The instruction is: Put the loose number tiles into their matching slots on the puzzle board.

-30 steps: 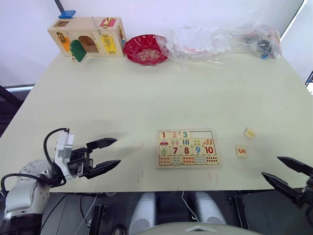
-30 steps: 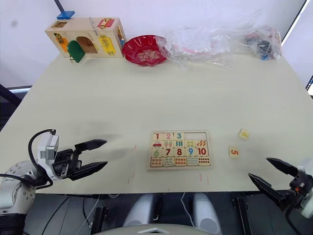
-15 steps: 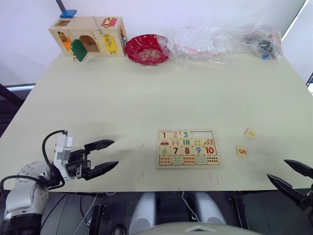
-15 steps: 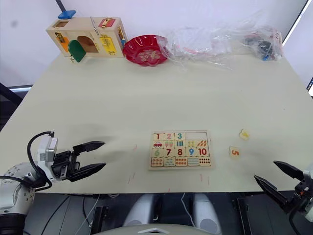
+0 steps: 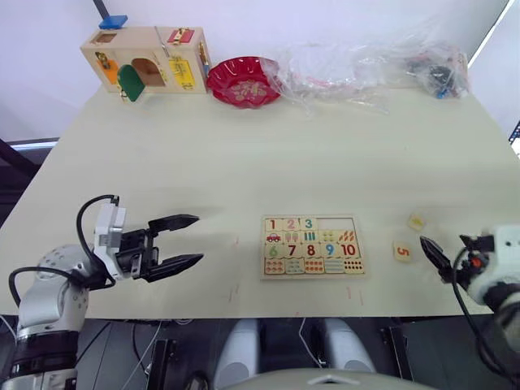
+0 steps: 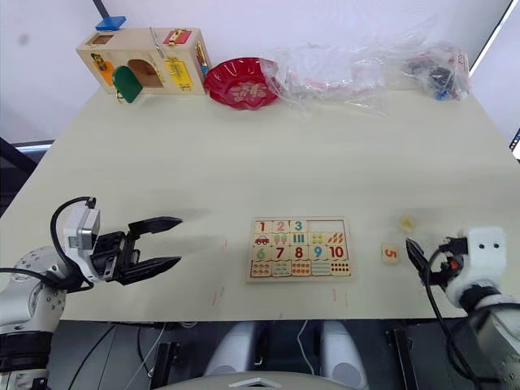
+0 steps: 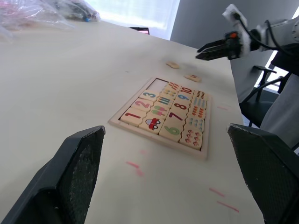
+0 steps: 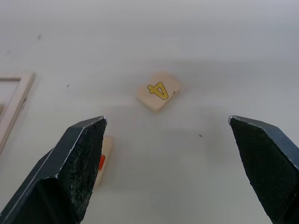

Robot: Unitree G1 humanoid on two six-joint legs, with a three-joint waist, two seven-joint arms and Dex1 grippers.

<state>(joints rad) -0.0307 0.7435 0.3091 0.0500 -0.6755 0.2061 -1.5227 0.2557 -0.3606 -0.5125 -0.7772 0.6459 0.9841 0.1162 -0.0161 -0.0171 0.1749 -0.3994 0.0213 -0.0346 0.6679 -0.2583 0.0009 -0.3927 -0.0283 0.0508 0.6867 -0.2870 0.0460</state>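
We see the puzzle board [image 5: 312, 246] lying flat on the pale table [image 5: 244, 162], close to its near edge and a little right of centre. In the board's top row tiles 1, 2 and 3 sit in place; the right part of that strip, the slots [image 5: 336, 223] for two more tiles, is bare wood. The rows below hold picture tiles, numbers 6 to 10, and dot tiles.

Two loose tiles lie on the table right of the board, apart from it. The 5 tile [image 5: 400, 251], with an orange digit, lies just beside the board's right edge. The 4 tile [image 8: 159, 90], with a yellow digit, lies a little farther back and to the right of the 5, turned at an angle.

Our right gripper [image 8: 170, 163] hovers near the table's near right edge, just right of the 5 tile. In the right wrist view its two black fingers [image 8: 79, 158] stand wide apart, empty, with the 4 tile seen between them and the 5 tile partly hidden behind one finger.

Our left gripper [image 5: 180, 241] hangs over the near left of the table, well left of the board, fingers spread and holding nothing.

Along the far edge stand a wooden latch box [image 5: 146, 61], a red dish [image 5: 242, 81] and crumpled clear plastic bags [image 5: 366, 69].
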